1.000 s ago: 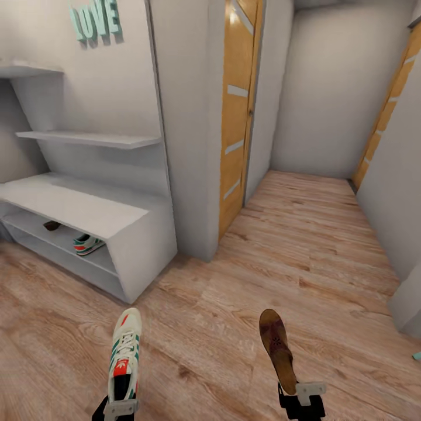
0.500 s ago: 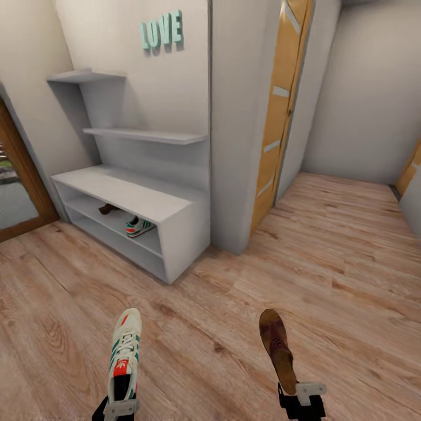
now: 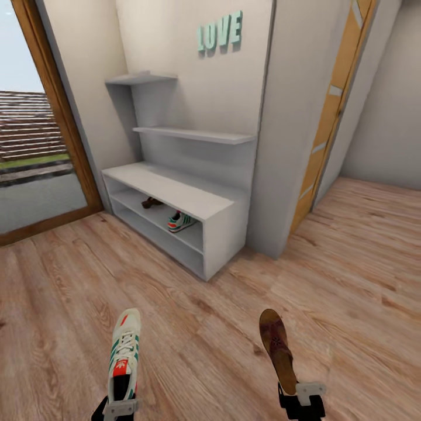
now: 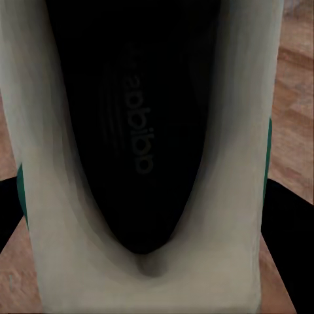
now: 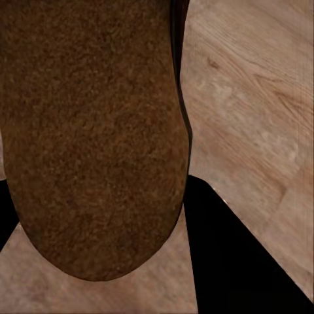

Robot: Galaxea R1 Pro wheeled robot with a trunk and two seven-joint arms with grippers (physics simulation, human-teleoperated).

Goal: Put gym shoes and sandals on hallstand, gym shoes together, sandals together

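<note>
My left gripper [image 3: 118, 405] is shut on the heel of a white gym shoe [image 3: 124, 352] with green stripes, toe pointing forward; up close the left wrist view shows its dark insole [image 4: 140, 124]. In my right gripper [image 3: 301, 393], shut, is a brown sandal [image 3: 276, 348], whose footbed [image 5: 91, 137] lies close before the right wrist camera. Ahead at the wall stands the light-grey hallstand [image 3: 175, 196]. On its lower shelf sit the other gym shoe [image 3: 181, 221] and, to its left, the other sandal [image 3: 152, 203]. Both held shoes hang above the corridor floor [image 3: 199, 327].
A glass door with a wooden frame [image 3: 58, 111] is at the left. At the right of the hallstand a grey wall corner [image 3: 286, 146] juts out, with an orange door [image 3: 333, 111] beyond it. Teal LOVE letters [image 3: 220, 31] hang above the shelves.
The whole view has swung left: the hallstand has shifted toward the middle and the glass door has come into sight. Both grippers keep their shoes in the same pose.
</note>
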